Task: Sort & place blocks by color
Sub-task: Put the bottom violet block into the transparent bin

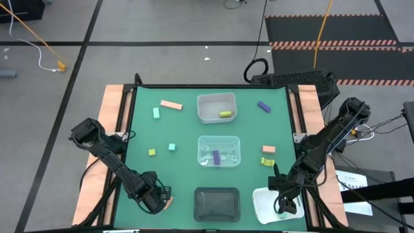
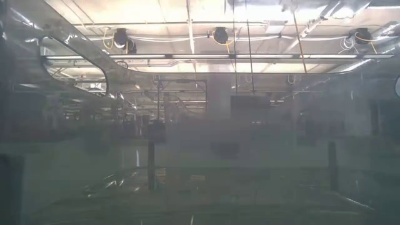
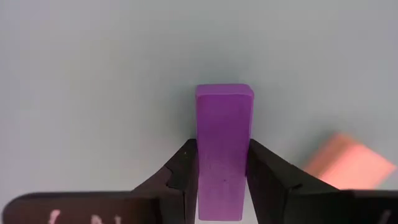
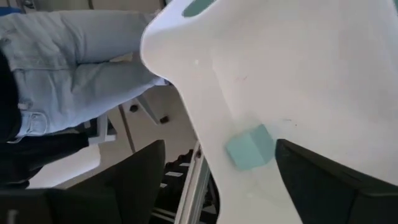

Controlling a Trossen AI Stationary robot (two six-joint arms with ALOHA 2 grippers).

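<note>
My left gripper [image 1: 157,199] is at the table's near left, shut on a purple block [image 3: 224,149]; a salmon block [image 1: 169,202] lies right beside it on the mat. My right gripper [image 1: 284,204] is open over the white tray [image 1: 264,206] at the near right, and a mint block [image 4: 249,147] lies on the tray floor between its fingers, untouched. Loose on the green mat are a salmon block [image 1: 171,104], mint blocks [image 1: 156,113] [image 1: 172,147], yellow-green blocks [image 1: 151,153] [image 1: 267,161], a purple block [image 1: 264,107] and a salmon block [image 1: 268,149]. My left gripper pinches the purple block's two long sides [image 3: 200,163] between its two fingers. The fingers come from above, pointing down, and lie along the block, whose lower end [image 3: 224,92] sticks out past the fingertips. Whether that end touches the mat, I cannot tell.
A clear tray [image 1: 206,116] at the far middle holds a yellow-green block [image 1: 225,114]. A second clear tray [image 1: 204,152] at the centre holds a purple block [image 1: 215,157]. A black tray [image 1: 217,202] stands at the near middle. A person in jeans [image 4: 68,68] is beside the table.
</note>
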